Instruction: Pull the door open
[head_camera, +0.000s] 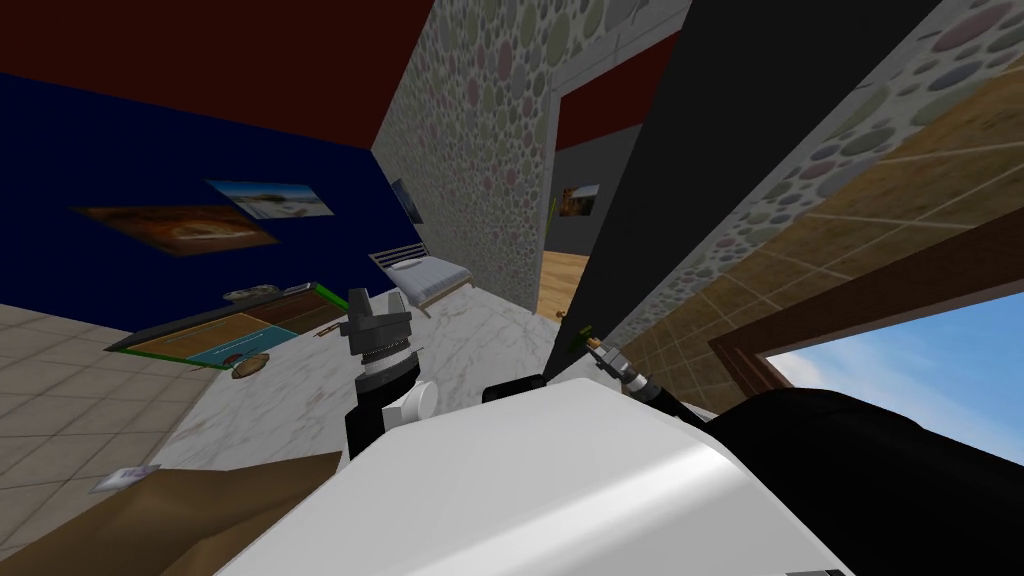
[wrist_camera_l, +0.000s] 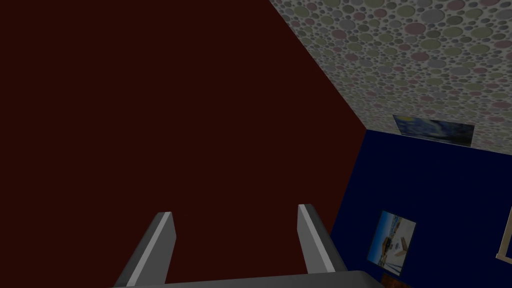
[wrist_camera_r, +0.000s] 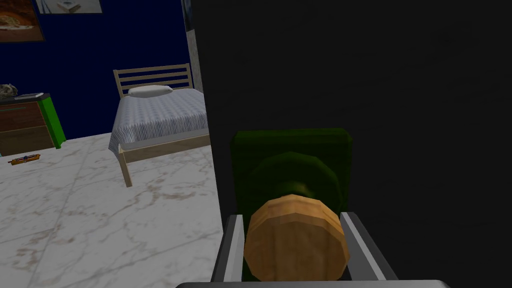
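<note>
Working arm: your right gripper is at the door; the left is well apart from it, so the pull falls to the right arm.
Right fingers: the fingers press the two sides of the round brown knob, one on each flank. Closed on it.
Knob position: it sits between the blades, close to the gripper's dark body. Its stem runs straight ahead into the green plate on the dark door.
Key relation: the knob's axis lies along the gripper's own line of sight and square to the door face. You would pull back along that line, toward your own chest.
Door edge: the free edge stands just beside the plate, on the side where the bed and the marbled floor show past it.
Door state (judgement): in the head view the slab stands out from the pebble wall with a lit opening beside it. It looks partly swung, not fully open.
Next move (judgement): the door will turn about its far side. Let the wrist follow an arc, or the round knob may slip out from between the blades.
Left arm: the left gripper is raised and points upward, its fingers spread apart and holding nothing.
</note>
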